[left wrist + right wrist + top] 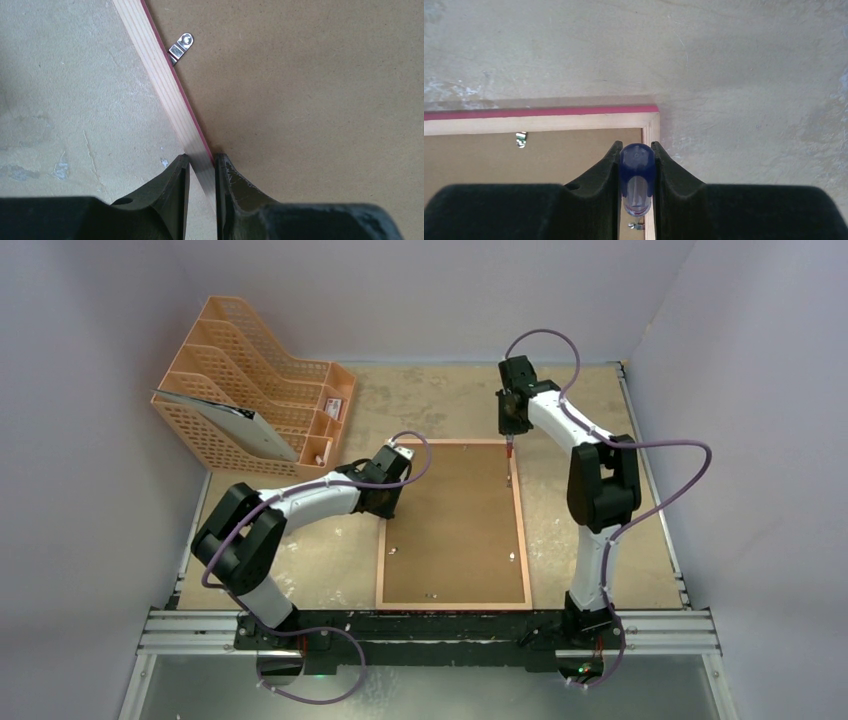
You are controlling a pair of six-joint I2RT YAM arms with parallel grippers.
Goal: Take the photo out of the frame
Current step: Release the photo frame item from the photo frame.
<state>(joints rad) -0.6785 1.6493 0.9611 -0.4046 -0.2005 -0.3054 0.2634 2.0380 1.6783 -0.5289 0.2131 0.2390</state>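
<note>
The frame [380, 550] lies face down on the table, its brown backing board [455, 525] up, held by small metal clips [182, 46]. The photo is hidden under the board. My left gripper [386, 510] is at the frame's left rail. In the left wrist view the gripper [201, 162] is shut on that pale wood rail [160, 80]. My right gripper [511, 430] hangs over the far right corner, shut on a blue-handled screwdriver [637, 167] pointing down at the board beside a clip [636, 226]. Its metal tip [510, 452] touches there.
An orange mesh file rack [250, 380] stands at the far left with a flat grey sheet leaning in it. Lilac walls close the table on three sides. Another clip [521, 139] sits on the far rail [539, 122].
</note>
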